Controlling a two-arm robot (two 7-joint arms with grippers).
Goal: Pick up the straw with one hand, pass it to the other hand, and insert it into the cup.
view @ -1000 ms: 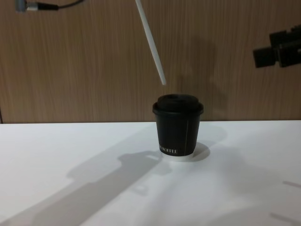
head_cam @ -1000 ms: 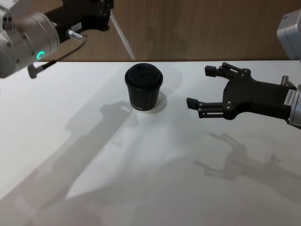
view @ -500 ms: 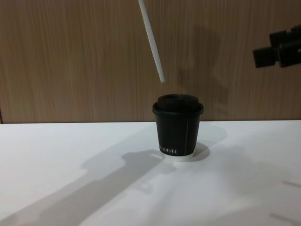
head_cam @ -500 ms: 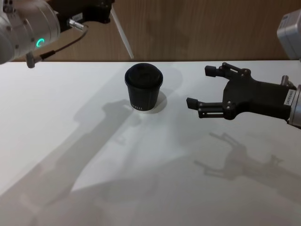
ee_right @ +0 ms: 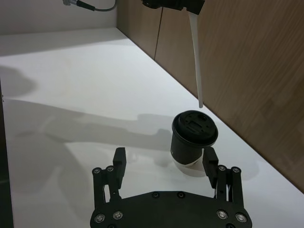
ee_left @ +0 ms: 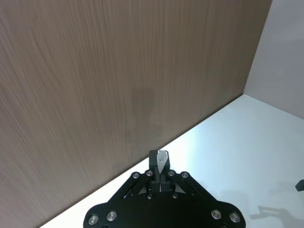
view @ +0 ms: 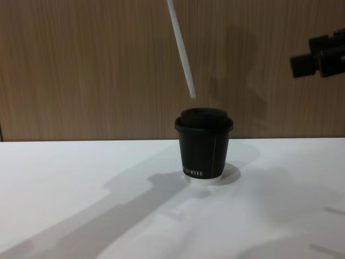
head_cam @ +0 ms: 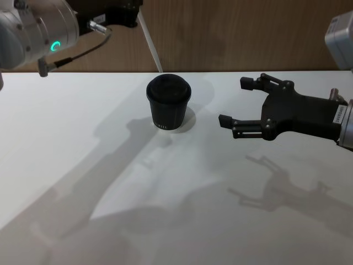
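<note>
Head view: my left claw (ee_left: 160, 172), black-fingered on its silver wrist, is clamped on the thin white straw (view: 182, 51), whose tip hangs just above the lidded black paper cup (view: 204, 144); my all-black right claw (head_cam: 237, 105) hovers beside it, spread apart.

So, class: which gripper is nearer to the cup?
Right, as far as the views show. The right gripper hovers open beside the cup; the left gripper is raised behind it, holding the straw above the lid.

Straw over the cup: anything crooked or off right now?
The straw hangs tilted in the left gripper, its tip just above the cup, not in the lid. No spill or damage.
</note>
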